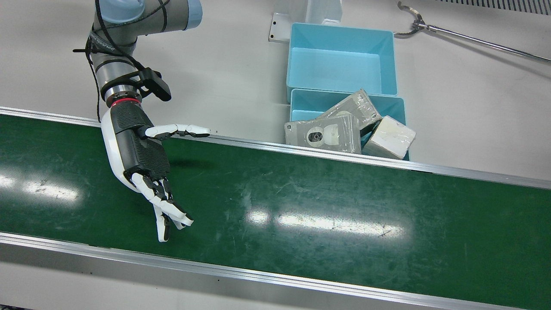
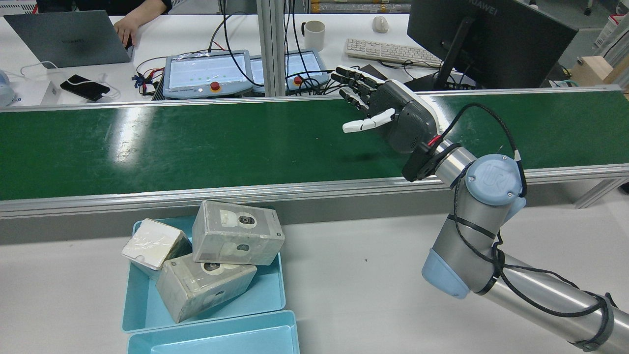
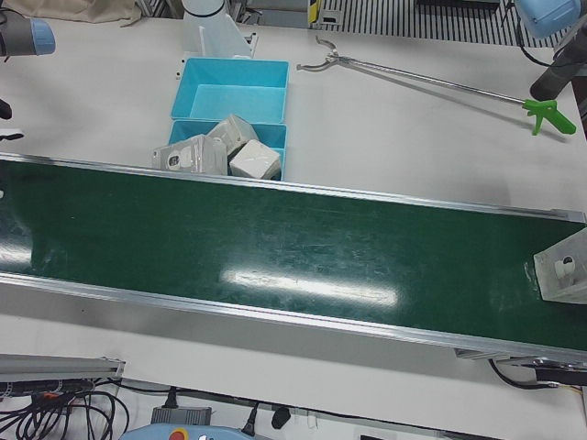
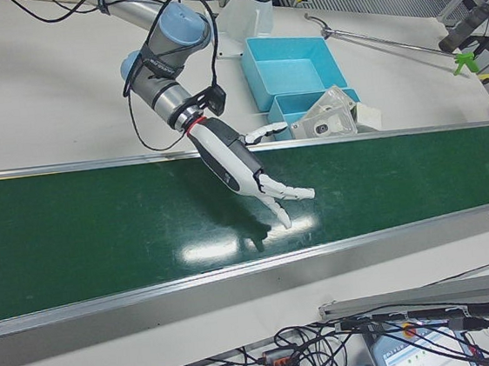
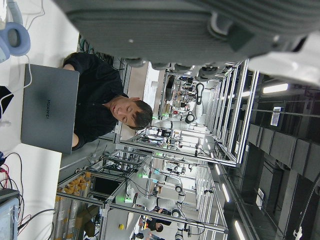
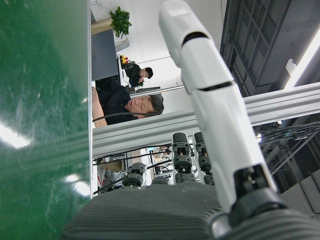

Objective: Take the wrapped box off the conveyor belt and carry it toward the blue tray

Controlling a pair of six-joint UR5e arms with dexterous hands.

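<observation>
The right hand [image 1: 144, 161] hangs over the green belt [image 1: 327, 215]. Its fingers [image 1: 170, 213] are spread apart and it holds nothing. The thumb sticks out along the belt. In the rear view the same hand [image 2: 393, 110] reaches out over the belt from the right arm [image 2: 471, 211].

One wrapped box [image 3: 561, 273] sits on the belt at its far end, at the right edge of the left-front view. It is well apart from the right hand, which works at the other end of the belt. Only part of this box shows.

The blue tray [image 1: 389, 103] sits on the white table [image 1: 473, 107] just beside the belt. Three wrapped boxes [image 1: 329, 133] are piled in it, leaning on each other. A second blue tray [image 1: 342, 58] behind it touches the first. The hand is well apart from both trays.

A long grabber tool [image 3: 431, 78] with a green handle lies on the table past the trays.

The left hand's camera shows a dark part of the left hand [image 5: 165, 25]. That hand is open.

A person [image 2: 140, 17] sits at a laptop [image 2: 69, 37] on the desk past the belt.
</observation>
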